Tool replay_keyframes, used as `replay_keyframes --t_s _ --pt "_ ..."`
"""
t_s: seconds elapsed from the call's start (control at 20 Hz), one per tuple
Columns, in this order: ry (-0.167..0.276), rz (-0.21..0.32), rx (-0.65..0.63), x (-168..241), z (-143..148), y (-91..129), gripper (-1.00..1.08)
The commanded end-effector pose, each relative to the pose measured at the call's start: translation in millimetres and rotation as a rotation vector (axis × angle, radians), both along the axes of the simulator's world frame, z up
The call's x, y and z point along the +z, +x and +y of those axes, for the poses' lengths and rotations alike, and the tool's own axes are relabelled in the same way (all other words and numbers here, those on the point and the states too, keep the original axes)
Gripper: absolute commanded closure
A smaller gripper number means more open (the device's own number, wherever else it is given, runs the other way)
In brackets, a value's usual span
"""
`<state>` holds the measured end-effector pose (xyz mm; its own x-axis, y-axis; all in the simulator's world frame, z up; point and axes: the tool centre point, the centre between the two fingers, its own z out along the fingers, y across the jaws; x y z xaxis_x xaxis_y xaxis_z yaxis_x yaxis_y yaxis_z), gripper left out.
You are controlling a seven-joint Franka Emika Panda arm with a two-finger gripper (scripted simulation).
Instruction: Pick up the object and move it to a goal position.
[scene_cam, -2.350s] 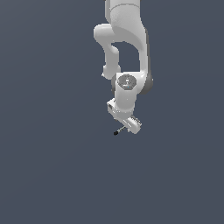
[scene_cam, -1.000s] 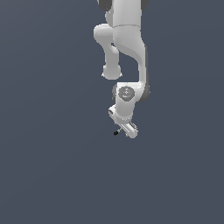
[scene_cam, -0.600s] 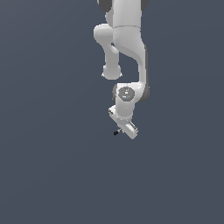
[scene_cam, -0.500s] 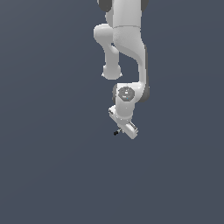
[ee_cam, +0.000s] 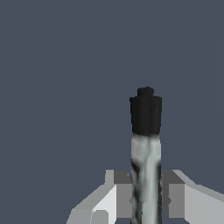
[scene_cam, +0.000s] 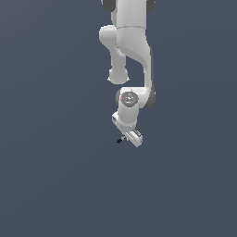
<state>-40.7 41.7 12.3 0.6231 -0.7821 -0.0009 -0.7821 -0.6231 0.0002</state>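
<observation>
My jaws are clamped on the rod (ee_cam: 146,175), black end sticking out. The pickup looks done. Carrying it to the goal remains; no goal marker shows.

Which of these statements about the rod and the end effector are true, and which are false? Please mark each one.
1. The rod sits between the fingers of the end effector. True.
2. The rod's far end is red. False: it is black, on a grey shaft.
3. In the exterior view, the rod's black tip shows at the exterior view's left of the end effector. True.
4. The rod is wider than the gap between open fingers and lies away from them. False: it is thin and the fingers close on its shaft.
</observation>
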Motion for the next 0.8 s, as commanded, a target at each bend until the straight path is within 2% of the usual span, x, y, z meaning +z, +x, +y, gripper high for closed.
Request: replay_keyframes --t_s 0.0,0.25,0.75 --pt "0.000 -0.001 -0.002 2 -15 1 1.08" --pt "0.000 -0.001 -0.002 10 -61 5 1.08" --pt "0.000 -0.001 -0.002 30 -188 17 1.08"
